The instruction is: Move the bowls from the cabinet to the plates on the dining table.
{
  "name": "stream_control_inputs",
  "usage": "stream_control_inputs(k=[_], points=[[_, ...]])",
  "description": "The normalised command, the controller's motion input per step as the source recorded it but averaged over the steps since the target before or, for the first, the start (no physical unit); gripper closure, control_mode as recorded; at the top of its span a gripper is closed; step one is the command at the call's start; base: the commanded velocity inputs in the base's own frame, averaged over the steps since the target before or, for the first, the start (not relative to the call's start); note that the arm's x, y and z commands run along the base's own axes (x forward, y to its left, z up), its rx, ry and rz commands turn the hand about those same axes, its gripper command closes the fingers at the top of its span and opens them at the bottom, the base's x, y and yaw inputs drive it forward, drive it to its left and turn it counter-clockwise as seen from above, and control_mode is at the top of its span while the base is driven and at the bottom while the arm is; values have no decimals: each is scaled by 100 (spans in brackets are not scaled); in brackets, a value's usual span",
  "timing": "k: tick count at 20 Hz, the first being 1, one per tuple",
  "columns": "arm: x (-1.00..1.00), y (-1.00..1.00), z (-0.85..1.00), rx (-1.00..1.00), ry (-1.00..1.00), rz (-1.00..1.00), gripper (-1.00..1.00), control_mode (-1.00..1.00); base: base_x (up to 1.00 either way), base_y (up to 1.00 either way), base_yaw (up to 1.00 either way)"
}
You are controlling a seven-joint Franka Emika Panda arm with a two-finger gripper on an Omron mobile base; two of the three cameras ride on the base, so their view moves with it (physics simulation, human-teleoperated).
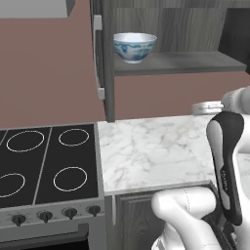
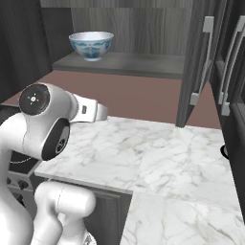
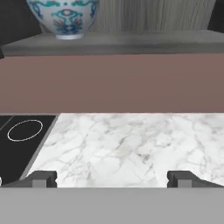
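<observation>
Bowl [image 1: 134, 47]: white with blue-green pattern, upright on the lower shelf [image 1: 180, 63] of the open cabinet [image 2: 201, 62], near its left end | tool [image 3: 111, 178]: fingers spread wide, nothing between them, high over the marble bench [image 1: 151, 146], aimed at the wall below the shelf | stove [image 1: 46, 163] at bench's left.
</observation>
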Motion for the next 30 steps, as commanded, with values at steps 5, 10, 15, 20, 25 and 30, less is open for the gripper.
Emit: stream_control_inputs(k=[5, 10, 15, 20, 25, 30], points=[[-17, 0, 55, -17, -8, 10, -100, -100, 0, 0, 0], [-8, 0, 40, -18, -8, 9, -100, -100, 0, 0, 0], [1, -1, 3, -33, -3, 10, -100, -100, 0, 0, 0], [17, 0, 0, -46, -1, 8, -100, -100, 0, 0, 0], [15, 0, 7, -34, -1, 10, -100, -100, 0, 0, 0], [29, 0, 14, -21, 0, 14, -100, -100, 0, 0, 0]])
